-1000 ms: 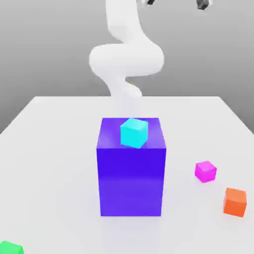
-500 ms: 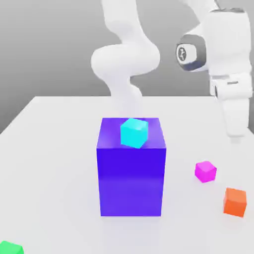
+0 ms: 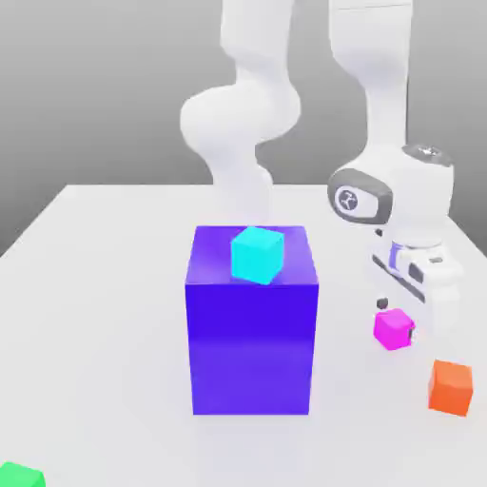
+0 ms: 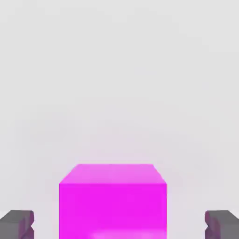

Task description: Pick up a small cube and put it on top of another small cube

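The small magenta cube (image 3: 393, 328) (image 4: 113, 200) rests on the white table (image 3: 105, 314), to the exterior view's right of the large blue-violet block (image 3: 252, 333). My gripper (image 3: 400, 319) (image 4: 119, 225) has come down over it and stands open. In the hand view the cube sits between the two grey fingertips (image 4: 17, 223), with a gap of table showing on each side. A cyan cube (image 3: 257, 254) sits on top of the blue-violet block.
An orange cube (image 3: 450, 387) lies on the table just in front of the magenta one, towards the exterior view's right. A green cube (image 3: 19, 476) pokes in at the front left corner. The arm's white links rise behind the block.
The arm has swung down from above to the magenta cube over the last second. The hand now sits low around it. No cube has moved.
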{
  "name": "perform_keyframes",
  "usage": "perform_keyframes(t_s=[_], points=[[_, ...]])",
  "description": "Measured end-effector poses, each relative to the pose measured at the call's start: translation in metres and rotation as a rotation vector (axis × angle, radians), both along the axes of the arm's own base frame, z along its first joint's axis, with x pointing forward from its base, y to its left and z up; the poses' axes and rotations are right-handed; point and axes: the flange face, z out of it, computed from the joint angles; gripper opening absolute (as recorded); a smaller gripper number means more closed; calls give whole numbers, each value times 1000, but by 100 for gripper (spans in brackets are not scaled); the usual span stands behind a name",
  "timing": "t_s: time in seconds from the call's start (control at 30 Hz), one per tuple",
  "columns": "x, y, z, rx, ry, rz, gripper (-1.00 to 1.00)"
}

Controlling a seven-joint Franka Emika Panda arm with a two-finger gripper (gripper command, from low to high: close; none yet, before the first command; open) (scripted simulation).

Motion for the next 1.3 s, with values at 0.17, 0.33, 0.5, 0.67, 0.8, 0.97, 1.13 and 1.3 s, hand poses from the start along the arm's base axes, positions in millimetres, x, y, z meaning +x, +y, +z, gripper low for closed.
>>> perform_keyframes(t_s=[0.17, 0.33, 0.5, 0.67, 0.8, 0.97, 1.13, 1.3], points=[[-1, -1, -4, -2, 1, 0, -100], [2, 1, 25, -1, 0, 1, -100], [3, 3, 63, 9, -11, -8, -100], [53, 2, 90, 72, -72, -123, -100], [113, -19, 104, 84, -100, -187, -100], [185, -60, 121, 92, -132, -250, -100], [253, -130, 136, 86, -156, -314, -100], [306, -218, 143, 65, -154, -330, -100]])
